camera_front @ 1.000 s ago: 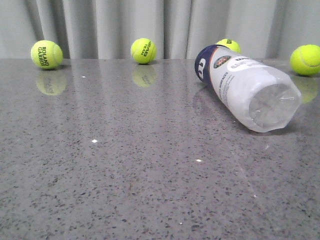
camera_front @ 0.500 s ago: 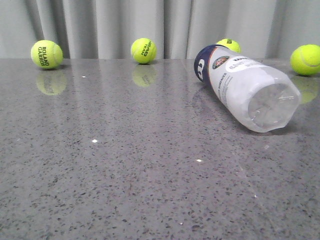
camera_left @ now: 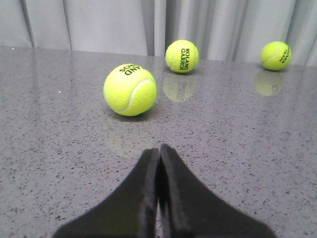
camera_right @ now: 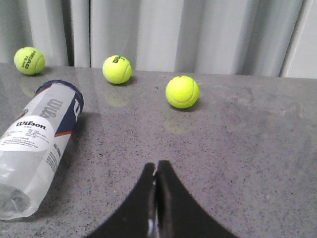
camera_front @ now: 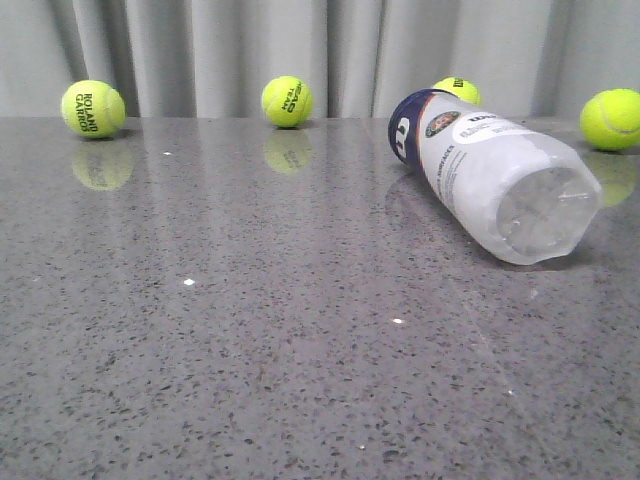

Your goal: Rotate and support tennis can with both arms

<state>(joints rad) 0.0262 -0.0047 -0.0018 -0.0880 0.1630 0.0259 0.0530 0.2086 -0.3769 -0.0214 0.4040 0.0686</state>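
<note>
The tennis can [camera_front: 490, 180] lies on its side on the grey table at the right, its clear end towards the camera and its navy end towards the curtain. It also shows in the right wrist view [camera_right: 37, 144]. Neither arm shows in the front view. My left gripper [camera_left: 159, 151] is shut and empty, low over the table, with a tennis ball [camera_left: 130, 89] ahead of it. My right gripper [camera_right: 156, 166] is shut and empty, beside the can and apart from it.
Tennis balls stand along the far edge by the curtain: one at the left [camera_front: 93, 109], one in the middle [camera_front: 287, 101], one behind the can [camera_front: 457, 91], one at the far right [camera_front: 611, 119]. The grey speckled table [camera_front: 250, 330] stretches to the front.
</note>
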